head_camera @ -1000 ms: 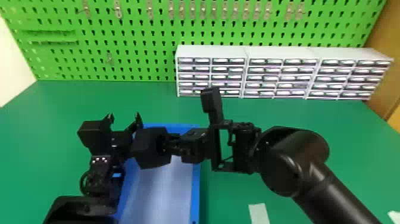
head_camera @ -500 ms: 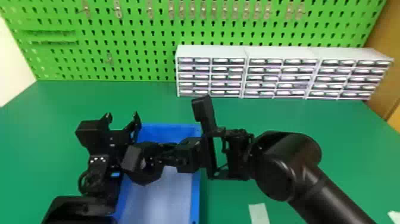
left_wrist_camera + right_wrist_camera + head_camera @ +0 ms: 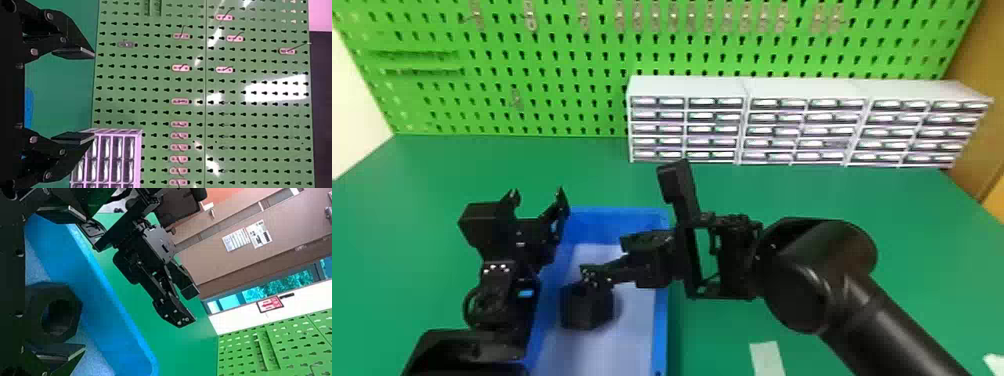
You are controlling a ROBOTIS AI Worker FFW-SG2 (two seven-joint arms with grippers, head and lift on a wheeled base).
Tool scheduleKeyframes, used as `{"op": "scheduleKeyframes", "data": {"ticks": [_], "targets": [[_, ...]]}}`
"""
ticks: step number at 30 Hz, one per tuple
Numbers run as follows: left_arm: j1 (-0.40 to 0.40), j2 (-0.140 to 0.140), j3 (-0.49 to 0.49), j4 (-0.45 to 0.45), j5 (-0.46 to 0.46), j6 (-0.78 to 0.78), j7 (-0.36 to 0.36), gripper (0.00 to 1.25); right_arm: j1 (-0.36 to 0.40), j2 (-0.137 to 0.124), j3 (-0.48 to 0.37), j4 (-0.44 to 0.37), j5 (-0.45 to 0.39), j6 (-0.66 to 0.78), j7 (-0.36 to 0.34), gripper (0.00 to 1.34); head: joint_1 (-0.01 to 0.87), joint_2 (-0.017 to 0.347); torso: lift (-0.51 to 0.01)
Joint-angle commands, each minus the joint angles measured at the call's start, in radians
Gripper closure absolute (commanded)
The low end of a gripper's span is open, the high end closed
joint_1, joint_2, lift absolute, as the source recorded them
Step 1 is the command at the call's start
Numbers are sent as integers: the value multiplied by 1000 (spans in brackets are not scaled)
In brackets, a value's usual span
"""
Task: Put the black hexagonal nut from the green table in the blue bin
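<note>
Right fingers [image 3: 592, 272] wide open, black hexagonal nut [image 3: 586, 307] seemingly loose over blue bin [image 3: 660, 330], left fingers [image 3: 537, 194] parted, empty, printed sheets [image 3: 236, 239] behind

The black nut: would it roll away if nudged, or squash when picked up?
The black nut would probably rock or slide rather than roll smoothly, given its flat sides. Its thick walls and crisp corners suggest it is stiff. The large round opening likely makes it lighter than a solid block.

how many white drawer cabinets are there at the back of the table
3. They stand in a row in front of the pegboard, on the green table: left cabinet, middle cabinet and right cabinet.
</note>
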Motion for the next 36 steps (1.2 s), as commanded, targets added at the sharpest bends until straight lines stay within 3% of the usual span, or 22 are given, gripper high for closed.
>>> {"op": "scheduleKeyframes", "data": {"ticks": [1,12,27,36], "targets": [[0,0,-1,0,-1,0,0,512,4,0,-17,0,2,1,0,124,657,57,-95],[-2,0,-3,0,-1,0,0,512,33,3,-155,-4,59,0,0,128,657,57,-95],[-2,0,-9,1,-3,0,2,512,87,31,-388,-26,177,-71,0,124,657,57,-95],[-3,0,-9,1,-3,0,3,512,142,51,-505,-49,217,-148,-71,127,657,57,-95]]}}
